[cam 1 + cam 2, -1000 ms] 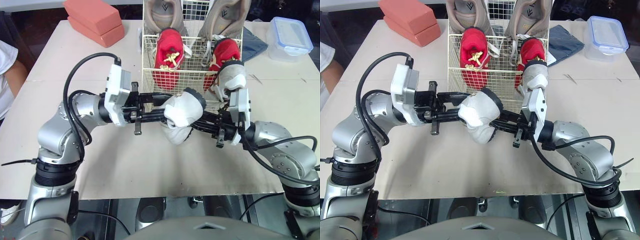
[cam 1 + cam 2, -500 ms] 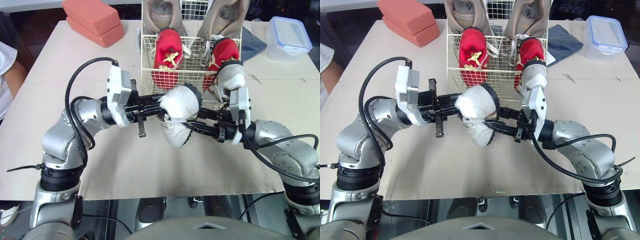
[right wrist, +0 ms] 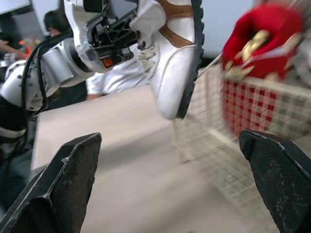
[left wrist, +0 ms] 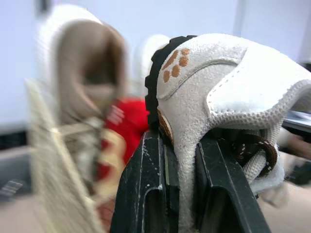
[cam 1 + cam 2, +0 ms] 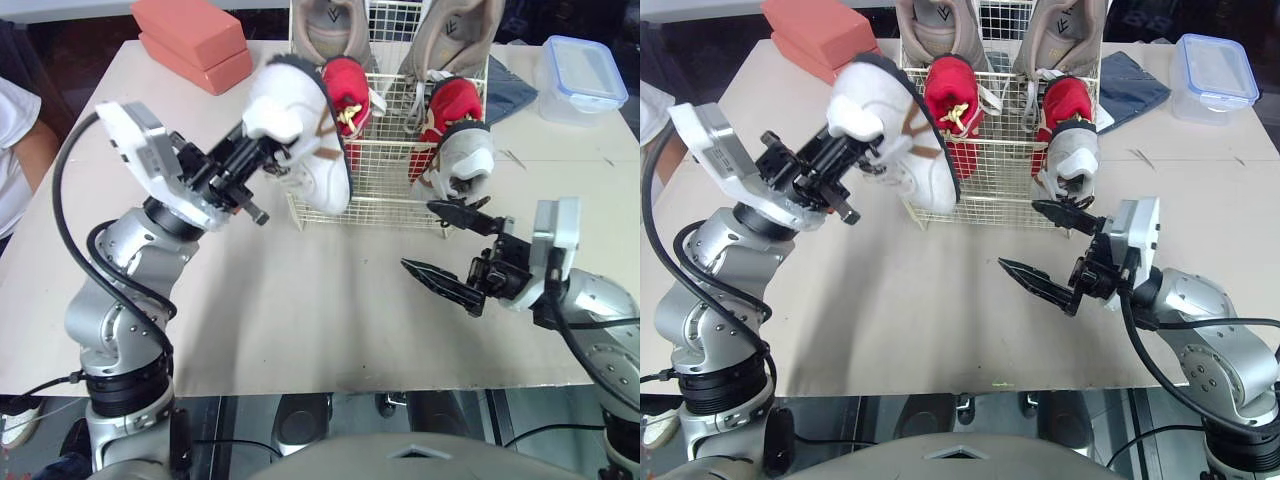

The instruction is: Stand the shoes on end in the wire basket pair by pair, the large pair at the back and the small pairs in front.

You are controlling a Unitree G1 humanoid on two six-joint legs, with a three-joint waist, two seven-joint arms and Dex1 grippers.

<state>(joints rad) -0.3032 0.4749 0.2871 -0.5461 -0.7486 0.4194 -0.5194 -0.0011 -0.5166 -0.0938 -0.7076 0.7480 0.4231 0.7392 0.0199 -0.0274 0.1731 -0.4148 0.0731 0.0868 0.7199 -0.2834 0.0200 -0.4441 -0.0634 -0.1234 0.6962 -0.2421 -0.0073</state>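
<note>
One white shoe is up off the desk, pinched tight in the left jaws by the basket's front-left corner. Right jaws are spread wide, holding nothing.

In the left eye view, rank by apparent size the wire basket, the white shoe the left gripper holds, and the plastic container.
1. wire basket
2. white shoe
3. plastic container
The shoe is held up nearer the camera, so its lead over the container is unsure.
</note>
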